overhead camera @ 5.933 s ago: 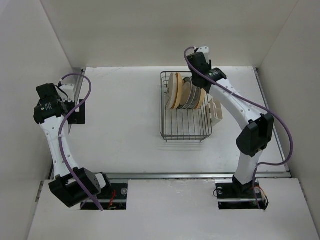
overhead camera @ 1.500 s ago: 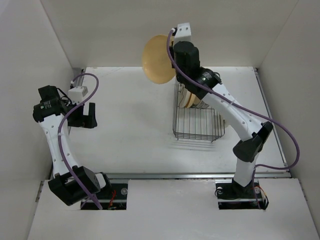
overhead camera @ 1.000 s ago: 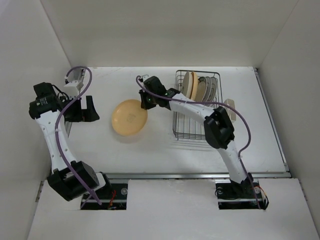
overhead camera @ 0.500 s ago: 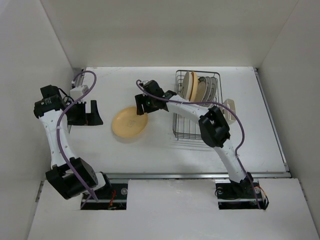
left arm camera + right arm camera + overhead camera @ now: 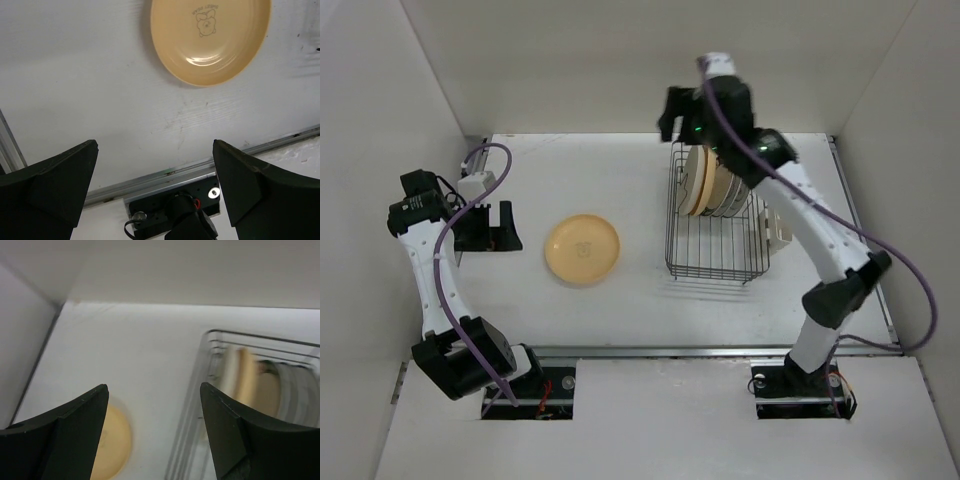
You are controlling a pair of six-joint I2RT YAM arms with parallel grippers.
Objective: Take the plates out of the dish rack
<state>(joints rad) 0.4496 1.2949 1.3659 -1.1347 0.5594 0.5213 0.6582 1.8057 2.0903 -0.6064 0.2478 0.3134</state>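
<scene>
From above, the right gripper (image 5: 670,118) hangs over the far left corner of the dish rack (image 5: 715,272), jaws spread and carrying nothing. A row of plates (image 5: 705,180) stands on edge at the rack's far end, just below and to the right of that gripper. Their faces turn toward the left, so each rim runs from far to near. One yellow plate (image 5: 582,249) lies flat on the table (image 5: 620,170), between the rack and the left gripper (image 5: 496,228), which is also spread wide and empty. The right arm is plainly the nearer one to the rack; the left arm sits well apart from it.

The left wrist view looks past two wide-set fingers (image 5: 55,185) at bare table, with the yellow plate (image 5: 210,37) face up beyond them and nothing in the gap.

The right wrist view is blurred. Its fingers (image 5: 65,430) stand apart with nothing held; the yellow plate (image 5: 112,445) shows low on the left, and the rack (image 5: 200,390) with its upright plates (image 5: 245,375) lies ahead to the right. The next pick likely means swinging right and lowering so the jaws straddle a rim.
</scene>
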